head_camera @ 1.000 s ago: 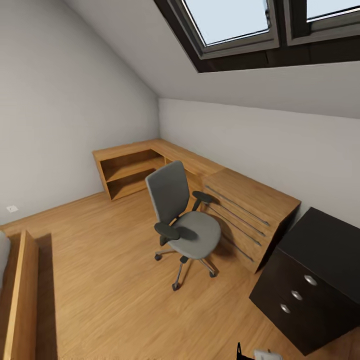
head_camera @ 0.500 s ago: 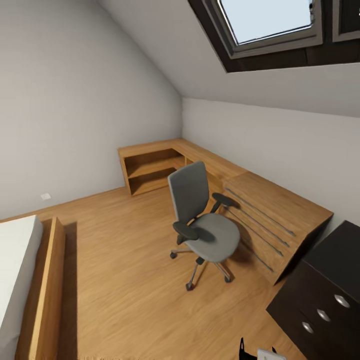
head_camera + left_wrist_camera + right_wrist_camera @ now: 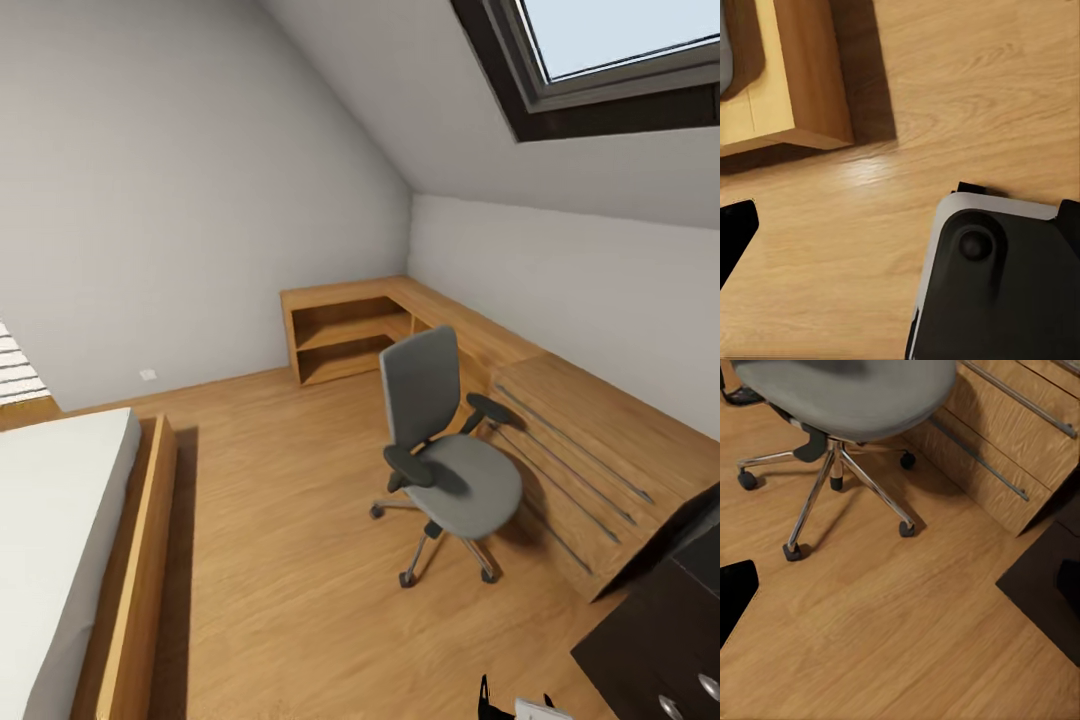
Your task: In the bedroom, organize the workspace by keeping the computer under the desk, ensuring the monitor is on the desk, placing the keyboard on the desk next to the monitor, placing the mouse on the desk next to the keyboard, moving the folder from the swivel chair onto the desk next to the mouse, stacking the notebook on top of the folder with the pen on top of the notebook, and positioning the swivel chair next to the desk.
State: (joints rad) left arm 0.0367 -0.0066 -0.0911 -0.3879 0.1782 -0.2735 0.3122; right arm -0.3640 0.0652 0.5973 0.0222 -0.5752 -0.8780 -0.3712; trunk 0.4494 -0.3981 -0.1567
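At the head view's left edge lies a bed (image 3: 55, 520) with a flat white mattress in a light wooden frame; beyond it runs smooth wood plank floor (image 3: 270, 520); against the far wall stands an open wooden shelf unit (image 3: 345, 335). Right of centre, the swivel chair (image 3: 440, 450), grey padded seat bare of any folder, black armrests, chrome star base on castors, sits just beside the light wooden chest (image 3: 590, 450) with long metal bar handles; at the right corner shows the glossy black cabinet (image 3: 650, 650), drawers with round silver knobs. Whether either gripper's fingers are spread or closed, I cannot tell. Risk, as I judge it: driving on could clip the castors (image 3: 905, 529) and roll the chair into the chest.
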